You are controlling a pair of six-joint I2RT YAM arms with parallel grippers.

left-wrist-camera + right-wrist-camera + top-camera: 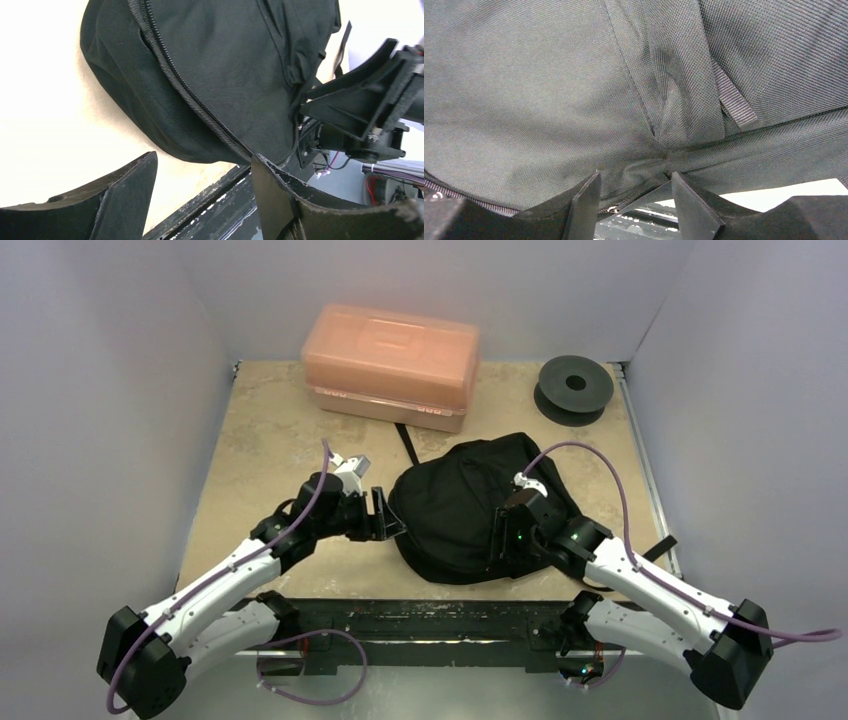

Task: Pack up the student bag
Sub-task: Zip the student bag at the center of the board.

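Student bag [470, 505]: slumped black heap, near middle of counter [270, 440], close to the front edge, between the two arms.

Left hand [385, 515]: just beside the bag's left flank, fingers spread, gripping nothing.

Right hand [634, 177]: low over the bag's near right side, fingers apart, fabric right at the tips but none pinched between them.

Orange box [390, 360] and black spool [573, 385] sit at the back, the box almost touching the bag.

Step, as I judge it: getting the bag open, with packing proper not begun. Next move calls for finding the zip pull and steadying the cloth with the other hand.

Views: overhead gives layout only, and the bag reads as one dark lump. Left wrist shows the zip [200, 107] running along the side, seemingly shut. Right wrist shows seams and a webbing tab [735, 105]. Pull not clearly visible anywhere.
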